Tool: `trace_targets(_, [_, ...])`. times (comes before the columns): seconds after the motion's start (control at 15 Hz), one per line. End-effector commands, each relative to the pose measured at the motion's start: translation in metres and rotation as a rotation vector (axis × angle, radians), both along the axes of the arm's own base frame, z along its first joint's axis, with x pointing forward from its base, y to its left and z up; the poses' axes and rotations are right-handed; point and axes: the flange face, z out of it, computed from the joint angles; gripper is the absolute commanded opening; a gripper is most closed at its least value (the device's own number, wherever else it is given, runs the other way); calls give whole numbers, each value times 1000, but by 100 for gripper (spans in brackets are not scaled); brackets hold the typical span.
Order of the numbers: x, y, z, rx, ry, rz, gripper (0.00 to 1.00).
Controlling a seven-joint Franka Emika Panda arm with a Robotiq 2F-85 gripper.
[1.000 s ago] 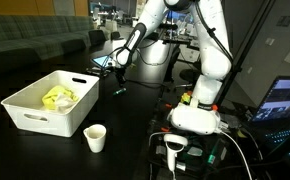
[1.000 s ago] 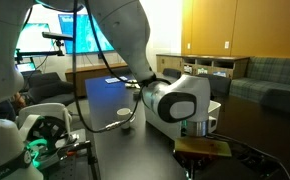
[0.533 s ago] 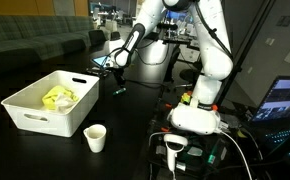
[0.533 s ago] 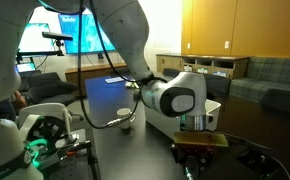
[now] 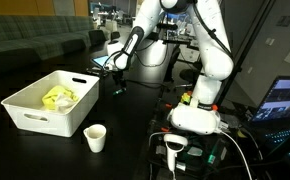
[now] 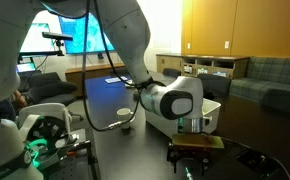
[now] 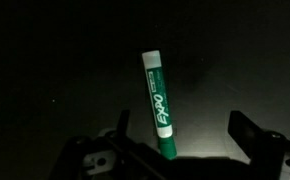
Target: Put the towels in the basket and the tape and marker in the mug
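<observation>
Wrist view: jaws just went from near-closed to wide, now empty. Green marker [image 7: 157,105] lies flat on dark desk [image 7: 45,60] between them, not gripped. Likely release or grip reset; marker not in mug [image 5: 95,138] yet, regrasp needed. Mug near front desk edge, beside basket [image 5: 35,122] corner, well apart from marker. Yellow towel [image 5: 58,97] in basket. Open desk between; basket wall only obstacle.

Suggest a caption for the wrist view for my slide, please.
Green Expo marker lies on the dark table beneath the open gripper.
</observation>
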Motion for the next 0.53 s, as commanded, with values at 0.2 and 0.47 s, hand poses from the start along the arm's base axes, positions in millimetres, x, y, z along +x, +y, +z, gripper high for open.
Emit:
trace_targets(0.2, [3,3,-14,-5,23,13,99])
trace_targets(0.47, [4,2,-20,-3,23,4,100])
